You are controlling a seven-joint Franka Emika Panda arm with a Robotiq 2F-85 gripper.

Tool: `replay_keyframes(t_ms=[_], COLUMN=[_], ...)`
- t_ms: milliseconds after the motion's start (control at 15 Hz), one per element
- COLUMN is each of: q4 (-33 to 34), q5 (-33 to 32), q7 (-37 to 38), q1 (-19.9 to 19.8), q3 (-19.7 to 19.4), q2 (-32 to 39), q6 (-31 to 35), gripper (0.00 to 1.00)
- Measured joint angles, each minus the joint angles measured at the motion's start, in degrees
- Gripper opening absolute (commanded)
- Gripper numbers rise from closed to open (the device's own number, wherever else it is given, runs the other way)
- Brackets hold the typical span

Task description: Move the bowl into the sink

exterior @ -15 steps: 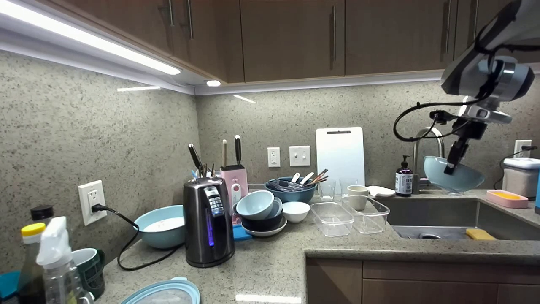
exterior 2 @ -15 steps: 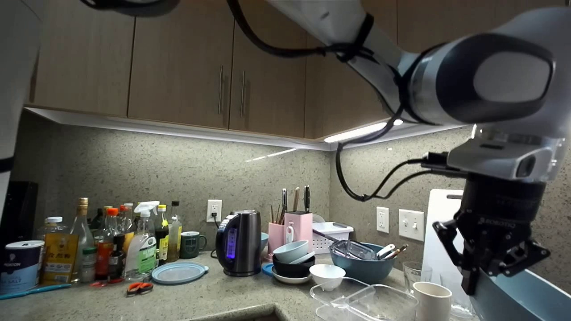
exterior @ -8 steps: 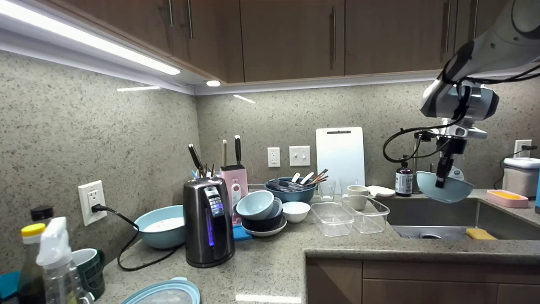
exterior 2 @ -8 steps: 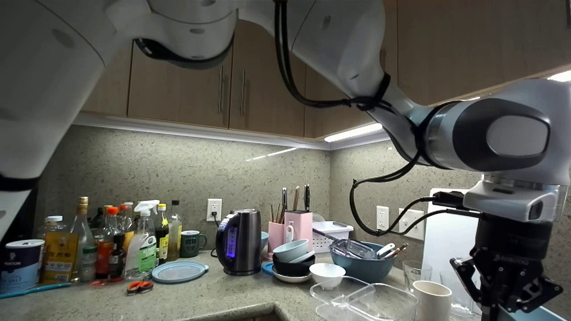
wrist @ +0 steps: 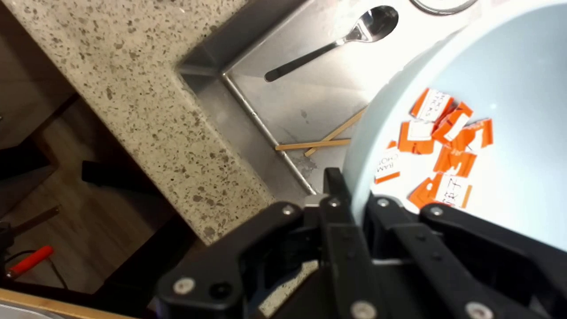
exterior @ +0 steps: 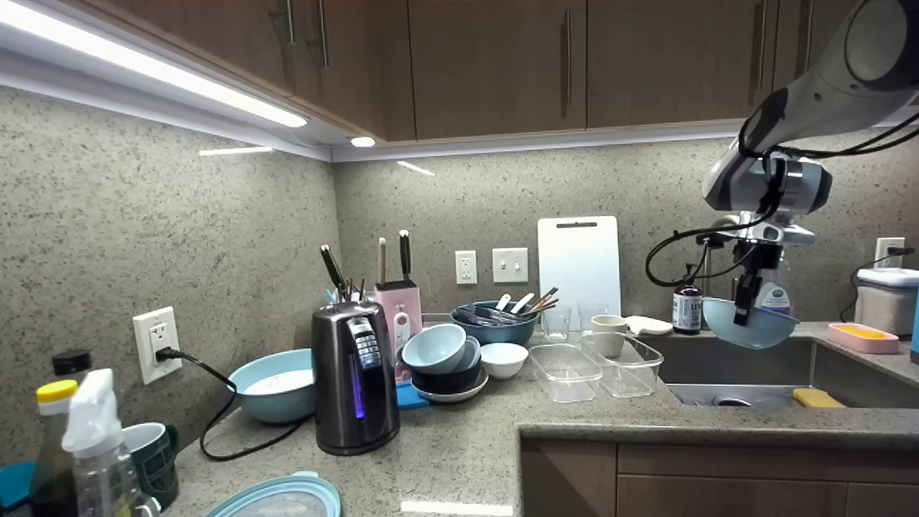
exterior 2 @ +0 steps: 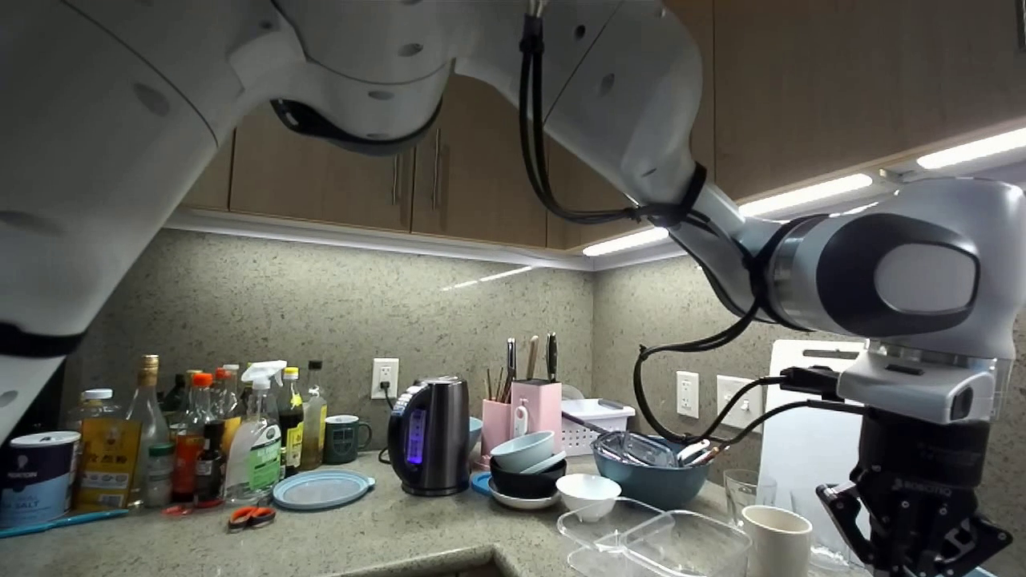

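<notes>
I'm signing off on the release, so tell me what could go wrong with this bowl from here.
The fingers pinch the bowl at one edge only, so it may swivel or slip. If it tips, the orange scraps inside could spill. Lowered onto the spoon or crossed wooden sticks in the sink, it might rock.

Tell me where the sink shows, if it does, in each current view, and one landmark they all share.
In an exterior view: the sink is at right, below the held bowl.
In an exterior view, with a salt canister far left: no sink.
Wrist view: the sink is upper middle, partly behind the bowl, a spoon inside.
Shared landmark: the pincer, at right in both exterior views, low in the wrist view.
</notes>
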Motion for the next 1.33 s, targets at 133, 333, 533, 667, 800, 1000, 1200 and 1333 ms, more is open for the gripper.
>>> replay_keyframes(t_ms=[133, 333, 533, 667, 800, 1000, 1200, 1333], q4=[2.5, 8.6, 15.0, 18.6, 21.6, 25.8, 29.1, 31.1], q5=[0.0, -0.7, -2.9, -5.0, -6.9, -9.6, -11.7, -12.8], q7=[0.5, 1.9, 3.1, 4.2, 4.6, 4.4, 3.9, 3.9], q1=[0.0, 0.1, 0.2, 0.1, 0.1, -0.2, -0.3, -0.4], q3=[1.3, 3.1, 3.7, 3.7, 3.7, 3.9, 4.1, 4.1], q2=[3.9, 11.5, 17.9, 20.9, 23.3, 26.2, 29.0, 30.5], q6=[1.6, 3.3, 3.4, 2.8, 1.1, -5.8, -11.3, -13.1], gripper=[0.03, 0.03, 0.03, 0.03, 0.03, 0.03, 0.31, 0.35])
